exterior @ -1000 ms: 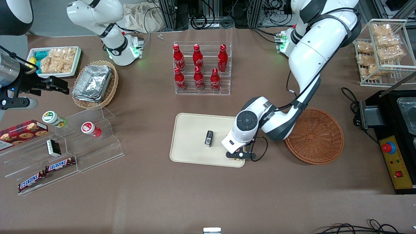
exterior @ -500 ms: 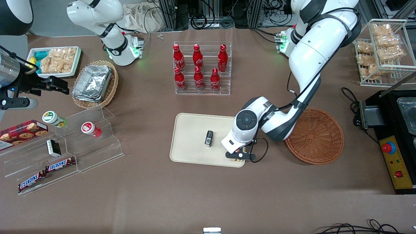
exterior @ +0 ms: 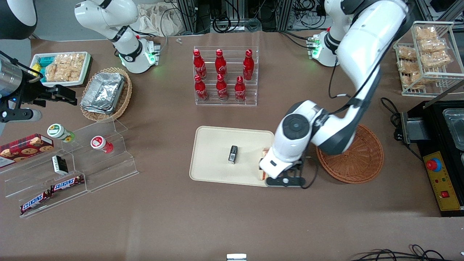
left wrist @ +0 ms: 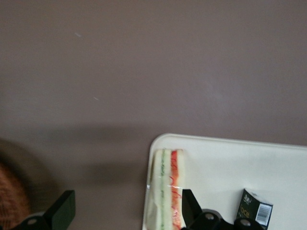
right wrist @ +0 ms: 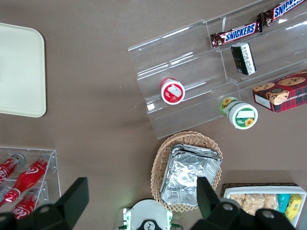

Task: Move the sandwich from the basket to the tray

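The working arm is built of glossy white rounded shells, joined by dark grey bands at the joints. A round dark grey cap with a small centre disc is set on the joint near the wrist. Small dark lettering (too small to be read) is printed on the white shell beside that cap. A thin black cable is run along the outside of the forearm, and another is looped by the wrist. A green light is shown at the white base. The gripper is over the table just past the tray corner; its fingers are matt black, wedge-shaped, with small round screws at their roots.
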Robot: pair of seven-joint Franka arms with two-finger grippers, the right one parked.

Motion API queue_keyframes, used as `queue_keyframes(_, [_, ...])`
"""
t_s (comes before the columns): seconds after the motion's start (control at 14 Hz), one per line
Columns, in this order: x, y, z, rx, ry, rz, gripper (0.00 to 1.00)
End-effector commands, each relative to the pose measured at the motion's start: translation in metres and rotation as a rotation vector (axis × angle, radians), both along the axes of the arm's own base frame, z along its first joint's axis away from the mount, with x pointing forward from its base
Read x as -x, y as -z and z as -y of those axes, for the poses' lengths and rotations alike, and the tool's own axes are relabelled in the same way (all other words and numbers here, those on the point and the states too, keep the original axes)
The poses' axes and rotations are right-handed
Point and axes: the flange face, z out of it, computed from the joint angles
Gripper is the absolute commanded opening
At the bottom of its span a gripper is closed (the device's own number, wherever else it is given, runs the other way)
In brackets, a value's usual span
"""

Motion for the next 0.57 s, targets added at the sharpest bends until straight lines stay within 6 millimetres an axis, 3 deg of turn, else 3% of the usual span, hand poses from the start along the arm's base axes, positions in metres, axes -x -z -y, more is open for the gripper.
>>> queue_keyframes(0.0, [0.010, -0.064, -0.040, -0.016, 0.016, -0.029, 1.00])
queue_keyframes(0.29, [0.011, -0.126, -0.174, 0.063, 0.173, -0.183, 1.00])
queue_keyframes(0.36, [0.017, -0.133, -0.198, 0.061, 0.200, -0.201, 1.00])
queue_keyframes(0.5, [0.030, -0.138, -0.225, 0.020, 0.208, -0.205, 1.00])
